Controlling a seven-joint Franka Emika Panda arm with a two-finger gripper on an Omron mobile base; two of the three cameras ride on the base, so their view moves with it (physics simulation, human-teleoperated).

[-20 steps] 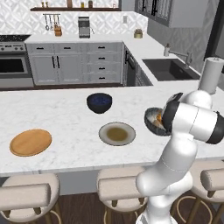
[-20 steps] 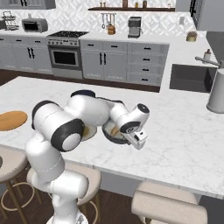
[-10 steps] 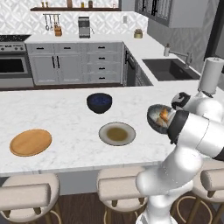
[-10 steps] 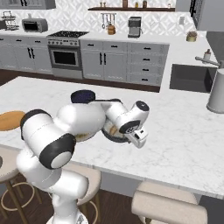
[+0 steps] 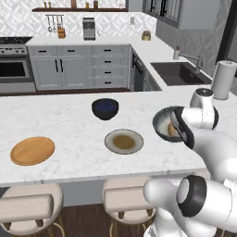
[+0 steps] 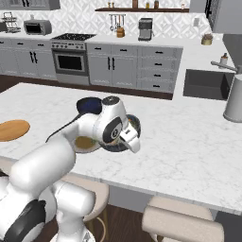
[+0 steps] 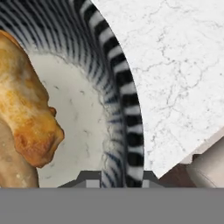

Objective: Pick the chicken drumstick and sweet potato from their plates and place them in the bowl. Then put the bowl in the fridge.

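On the white marble tabletop [image 5: 69, 129], stretching wide under everything and carrying the dishes in a loose row. Toward its left end, lying flat and bare, the plain wooden plate [image 5: 32, 150], well apart from the rest. Near the middle, sitting with nothing on its brownish centre, the grey-rimmed plate [image 5: 123, 141], and just behind it the dark navy bowl [image 5: 105, 109]. To the right of the grey-rimmed plate, held up off the tabletop by the gripper, the speckled bowl [image 5: 162, 125], partly covered by the white wrist. Inside that bowl, lying against the pale bottom, the golden-brown chicken drumstick [image 7: 26, 109], with the paler, smoother sweet potato [image 7: 13, 164] touching it along the lower left of the hand view. Straddling the bowl's striped rim at the near side, the fingers [image 7: 117, 177], one tip showing inside the wall and one outside, pressing on the rim. Below the tabletop's edge, standing in a line, padded beige stools [image 5: 28, 206].
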